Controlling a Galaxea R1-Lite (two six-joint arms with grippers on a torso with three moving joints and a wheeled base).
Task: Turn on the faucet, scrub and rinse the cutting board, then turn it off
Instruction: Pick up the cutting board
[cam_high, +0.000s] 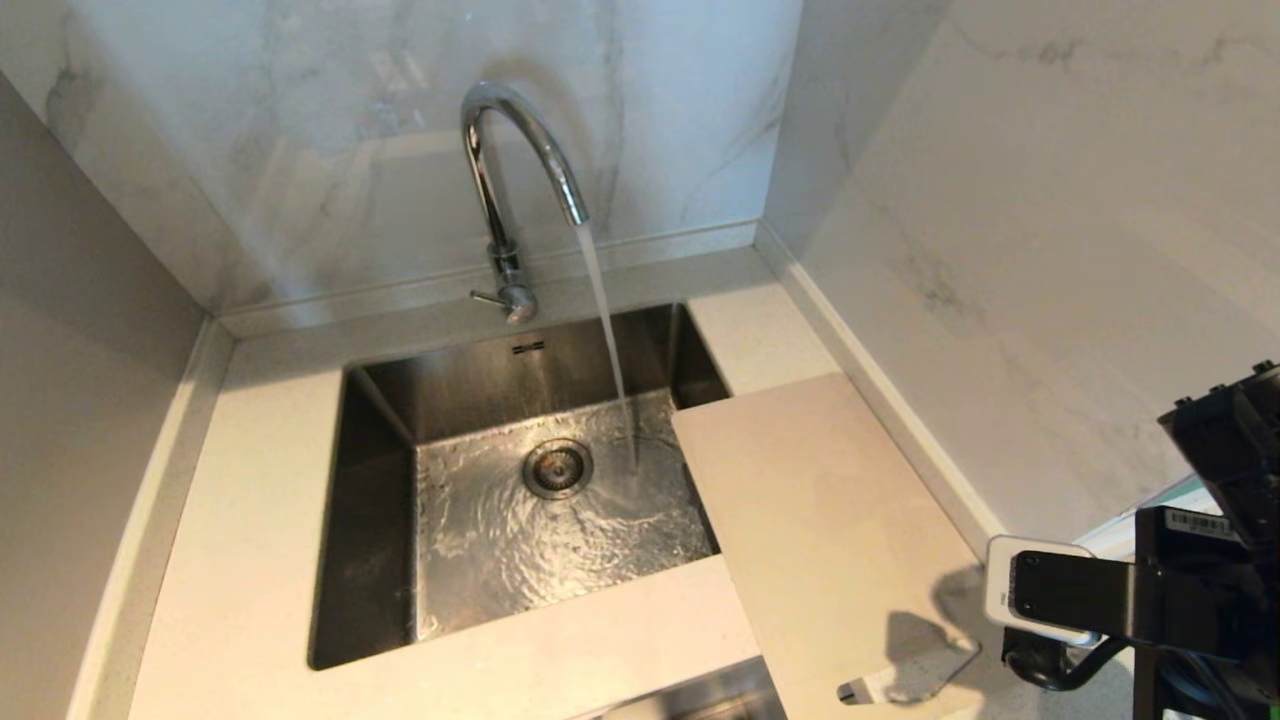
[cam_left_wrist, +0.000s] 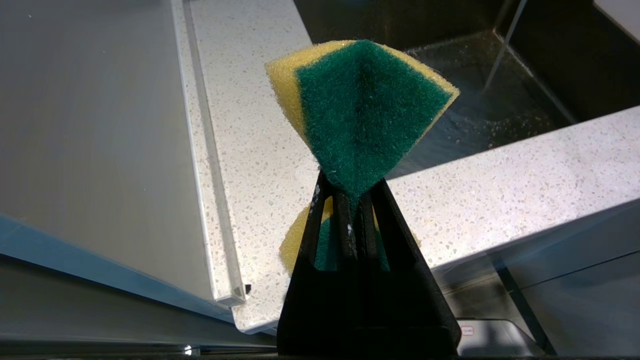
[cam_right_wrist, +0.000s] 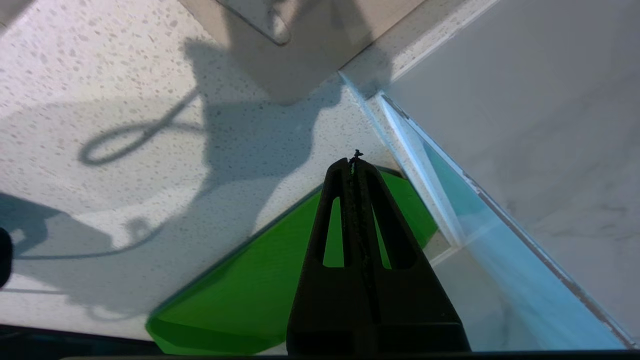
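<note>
The chrome faucet (cam_high: 497, 170) stands behind the sink, and a stream of water runs from its spout into the basin. The pale beige cutting board (cam_high: 830, 530) lies flat on the counter right of the sink, one corner over the basin; its slotted end (cam_right_wrist: 325, 40) shows in the right wrist view. My right gripper (cam_right_wrist: 354, 162) is shut and empty, hanging over the counter at the edge of a bright green mat (cam_right_wrist: 240, 295), short of the board. My left gripper (cam_left_wrist: 352, 192) is shut on a yellow and green sponge (cam_left_wrist: 365, 105), held off the counter's front left corner.
The steel sink (cam_high: 375, 480) has a round drain (cam_high: 557, 467) and rippling water on its floor. Marble walls close in behind and on the right, and a grey panel on the left. The speckled counter (cam_high: 260, 470) surrounds the basin. My right arm (cam_high: 1150, 600) fills the lower right corner.
</note>
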